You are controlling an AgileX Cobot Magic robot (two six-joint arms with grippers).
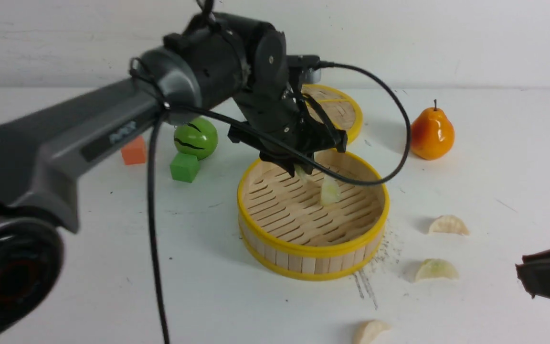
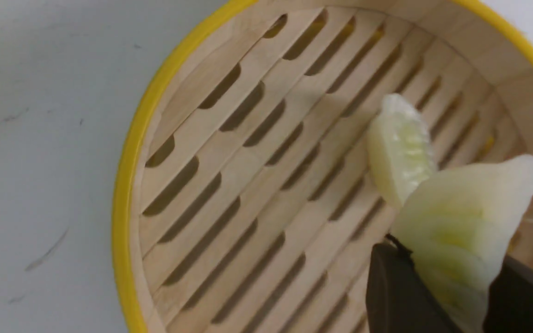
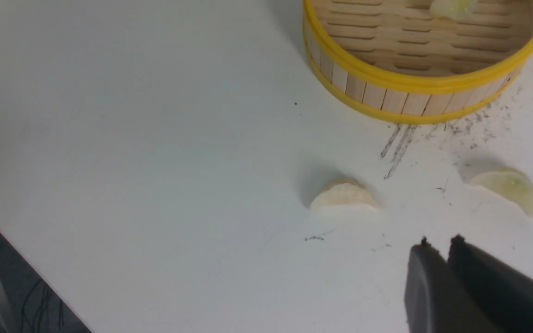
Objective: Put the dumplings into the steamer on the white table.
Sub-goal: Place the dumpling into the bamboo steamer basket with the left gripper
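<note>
Left arm (image 1: 89, 138) stretched forward, wrist tipped down over steamer (image 1: 313, 253) — left gripper (image 1: 303, 169) clamps a dumpling (image 2: 461, 231); right gripper (image 3: 438, 241) closed.

The left arm (image 1: 89, 138) was a thick grey tube with faint pale lettering on its side, between a big round black joint (image 1: 12, 272) and a bulky black wrist housing with a flat round cap. Thin black cables (image 1: 152, 215) ran off it. The left gripper (image 1: 303, 169) was black and angular. The right gripper (image 3: 438, 241) had two matte dark fingers (image 3: 484, 282) with small nubs at their tips.
</note>
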